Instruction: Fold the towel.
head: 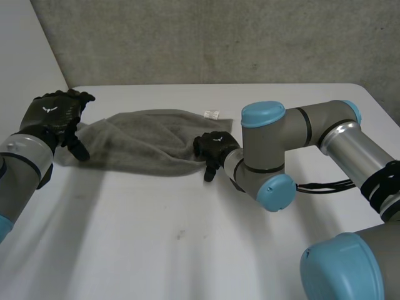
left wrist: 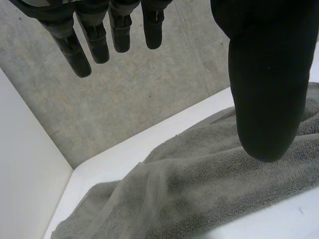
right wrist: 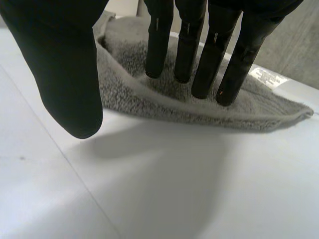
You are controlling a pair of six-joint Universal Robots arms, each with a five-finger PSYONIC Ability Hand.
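Table (head: 156, 237): white, taking up most of the head view from the lower edge to just above mid-frame.
Wall (head: 219, 37): grey and rough, running across the top of the head view behind the table.
Right arm (head: 325, 134): reaching in from the lower right of the head view and bending back toward the centre, its light-blue caps facing the camera.
Towel (head: 144, 140): grey, lying loosely bunched on the table at the upper left-centre of the head view and stretching between the two hands. In the left wrist view its wrinkled pile (left wrist: 209, 189) is spreading below the thumb. In the right wrist view its folded edge (right wrist: 129, 94) is lying under the fingertips.
Left arm (head: 22, 162): coming in at the left edge of the head view.
Left hand (head: 56, 112): sitting at the upper left of the head view over the towel's left end. In its wrist view the fingers are hanging straight and the thumb (left wrist: 264, 74) is standing well apart from them, with nothing clasped.
Right hand (head: 212, 147): sitting just right of centre in the head view at the towel's right end. In its wrist view the fingers are pointing straight down onto the towel's edge while the thumb (right wrist: 60, 59) is staying wide of them over bare table, so nothing is being pinched.
Label (head: 212, 114): small and white, lying at the towel's far right corner, just beyond the right hand's fingers (right wrist: 266, 75).
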